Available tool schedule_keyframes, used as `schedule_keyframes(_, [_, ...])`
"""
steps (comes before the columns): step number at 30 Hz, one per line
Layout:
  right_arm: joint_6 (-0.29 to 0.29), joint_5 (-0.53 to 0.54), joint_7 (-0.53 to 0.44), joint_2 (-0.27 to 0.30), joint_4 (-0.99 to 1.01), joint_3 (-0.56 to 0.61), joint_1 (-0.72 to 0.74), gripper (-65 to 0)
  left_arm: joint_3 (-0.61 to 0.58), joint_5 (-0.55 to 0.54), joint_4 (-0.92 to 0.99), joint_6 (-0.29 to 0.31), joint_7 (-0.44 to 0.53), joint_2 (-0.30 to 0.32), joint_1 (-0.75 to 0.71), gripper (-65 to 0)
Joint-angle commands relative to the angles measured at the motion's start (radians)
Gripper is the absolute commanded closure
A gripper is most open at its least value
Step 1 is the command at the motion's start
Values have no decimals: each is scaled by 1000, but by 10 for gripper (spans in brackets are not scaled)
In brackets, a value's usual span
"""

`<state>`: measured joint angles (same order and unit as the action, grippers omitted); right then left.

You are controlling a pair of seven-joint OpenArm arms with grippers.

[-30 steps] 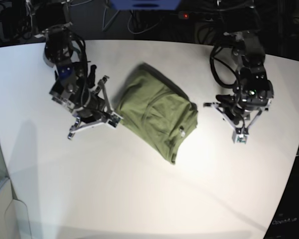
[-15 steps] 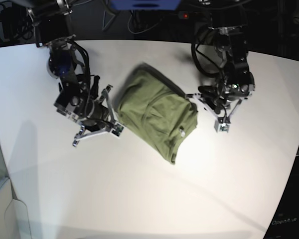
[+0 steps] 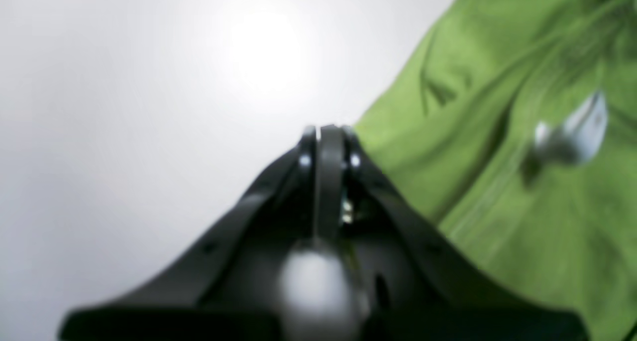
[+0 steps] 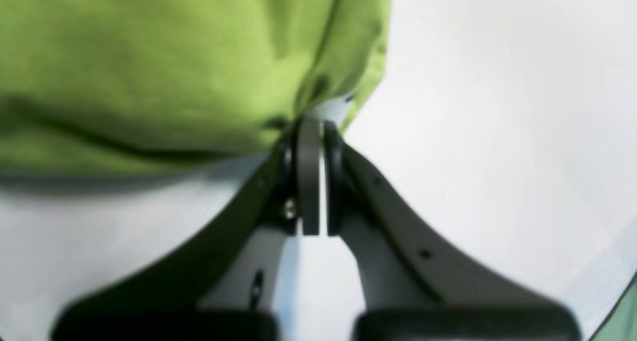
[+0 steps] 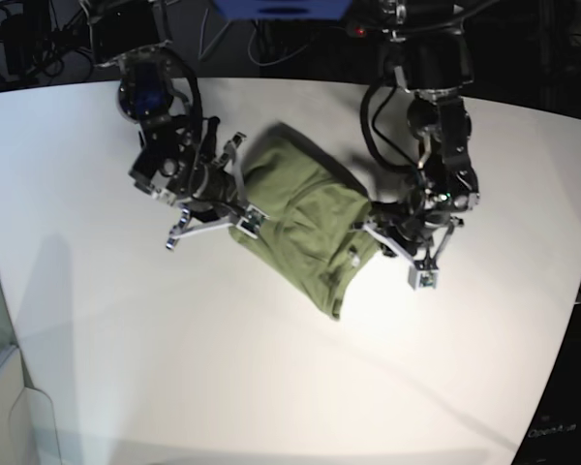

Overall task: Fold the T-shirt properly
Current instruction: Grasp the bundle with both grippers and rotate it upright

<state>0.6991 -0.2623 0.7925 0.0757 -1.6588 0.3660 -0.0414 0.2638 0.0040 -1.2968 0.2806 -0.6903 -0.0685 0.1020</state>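
Green T-shirt (image 5: 305, 228) lies folded mid-frame; both pincers look clenched empty, left gripper (image 3: 326, 132) and right gripper (image 4: 312, 124) at opposite edges. Nudging could undo folds.

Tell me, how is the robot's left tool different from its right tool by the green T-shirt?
The left tool's tip is over bare table, just beside the T-shirt's edge; the right tool's tip is right against bunched-up cloth. The left tool is near the pale tag; the right tool is at the opposite edge. Both look shut and sit low by the T-shirt.
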Motion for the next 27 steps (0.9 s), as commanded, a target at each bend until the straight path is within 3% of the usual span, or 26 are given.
schedule_keyframes(1, [-1,5,-12,-6,-19,0,-5,0,-4,11,21,-1,-18,-4,23,-8])
schedule_keyframes(10, [-1,4,-14,-43,-65,1,-116,0,-4,11,251,-1,152,-52,150,-8])
schedule_keyframes(16, [-1,4,-8,-46,-191,1,-194,0,-2,11,313,-1,202,-63,218,-8])
schedule_keyframes(21, [-1,2,-6,-35,-229,-3,-228,0,1,11,237,-1,171,-57,247,-8])
schedule_keyframes(27, [-1,-24,-6,5,-248,-8,-243,0,16,11,-83,7,-78,-29,209,-8])
